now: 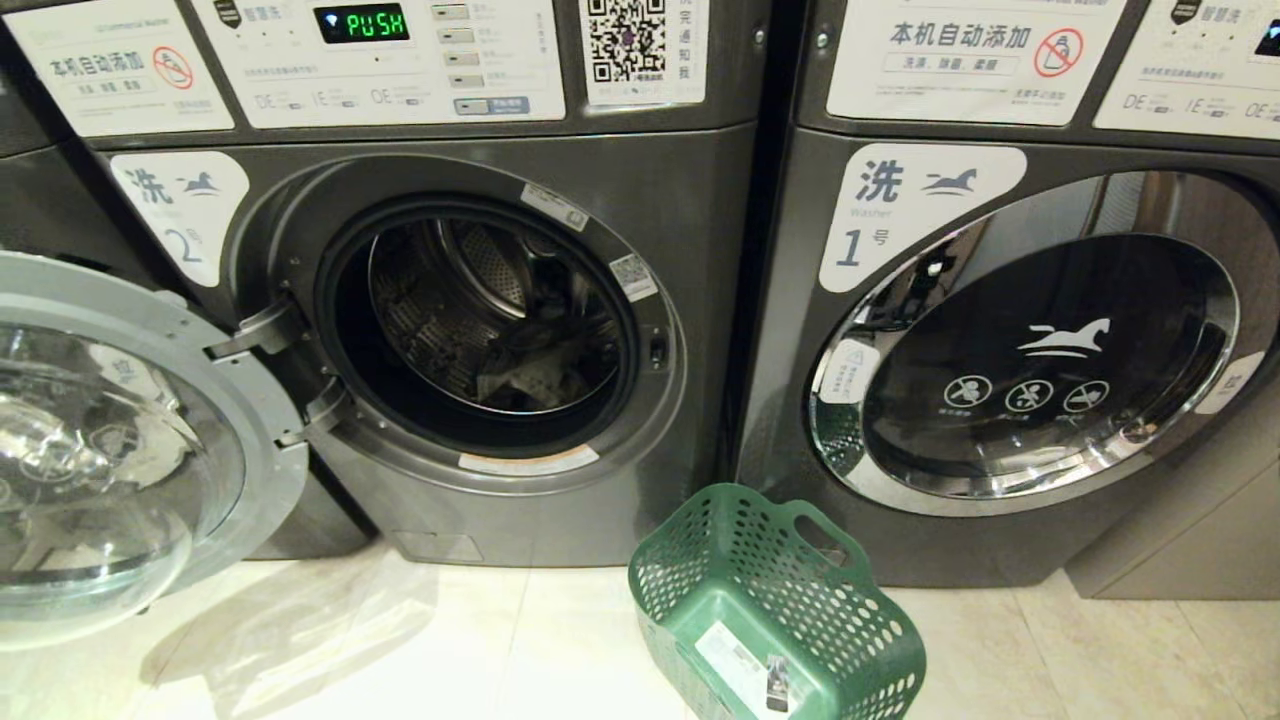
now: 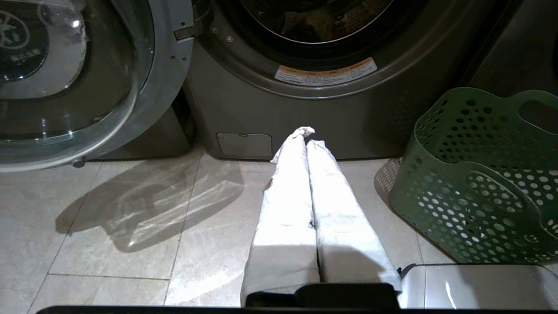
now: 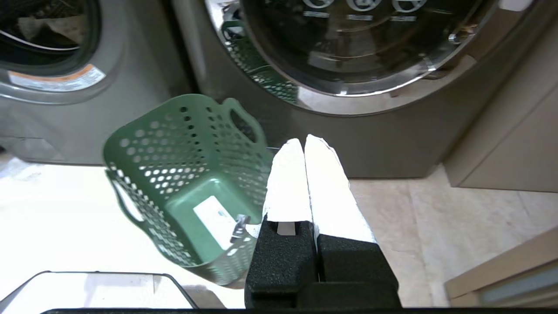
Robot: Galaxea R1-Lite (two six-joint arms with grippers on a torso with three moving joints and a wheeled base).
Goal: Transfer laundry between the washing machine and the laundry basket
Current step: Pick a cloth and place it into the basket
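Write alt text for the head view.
Washing machine number 2 stands with its round door swung open, laundry dimly visible in the drum. An empty green laundry basket sits on the floor before closed washer 1.

The floor (image 1: 480, 640) before me is pale stone-look tile with thin joints. Standing directly on it are the washing machine (image 1: 640, 300) marked 2, door swung open to my left, and a second washer (image 1: 800, 380) marked 1 just beside it on my right. The laundry basket (image 1: 770, 600) rests on the tiles in front of the gap between the two, near their bases; I see only a white label inside.
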